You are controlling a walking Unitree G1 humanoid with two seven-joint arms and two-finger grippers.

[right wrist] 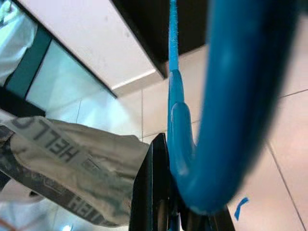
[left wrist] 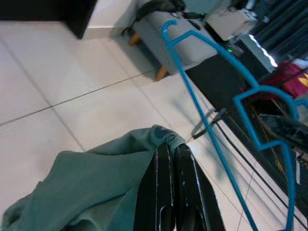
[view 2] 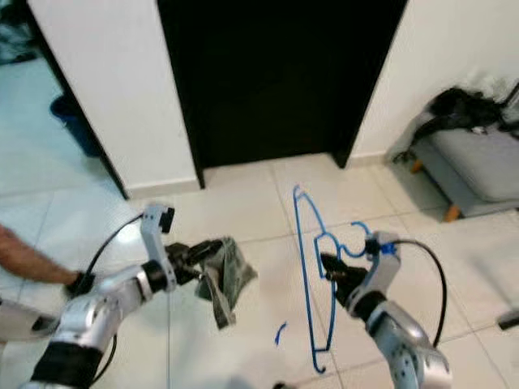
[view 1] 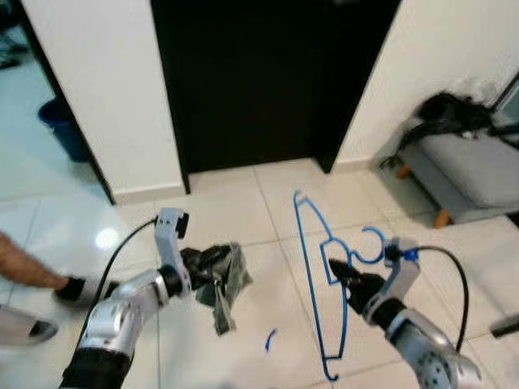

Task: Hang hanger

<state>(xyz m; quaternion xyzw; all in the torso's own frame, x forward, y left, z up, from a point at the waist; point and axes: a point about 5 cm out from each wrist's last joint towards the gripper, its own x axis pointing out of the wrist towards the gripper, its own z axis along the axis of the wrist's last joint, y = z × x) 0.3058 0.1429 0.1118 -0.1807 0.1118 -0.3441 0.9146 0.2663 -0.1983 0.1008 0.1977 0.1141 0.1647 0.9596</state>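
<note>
Right hand (view 1: 339,271) is clamped on the blue hanger (view 1: 312,275), pinching it near the neck just below the hook; the right wrist view shows the black fingers (right wrist: 153,192) pressed against the blue plastic. Hanger is held tilted out in front of the robot over the tiled floor (view 1: 268,194), hook toward the right arm, long bar running up and down in the head view.

Left hand (view 1: 204,267) is pinched shut on a grey-green garment (view 1: 227,288), which dangles bunched below the fingers, just left of the hanger and not on it.

Ahead: dark doorway (view 1: 268,73) between white walls. Grey seat (view 1: 470,166) with dark clothes at far right. Part of a person's arm (view 1: 24,263) at left edge. A small blue scrap (view 1: 270,339) lies on the floor.

Step looks like carry/transit: both items in hand, no rail or hook to hang from visible yet. Next move likely needs locating a hanging point, then orienting the hook upward; the current grip by the neck should allow that, but wrist rotation will be needed. Risk: garment snagging the hanger bar.
</note>
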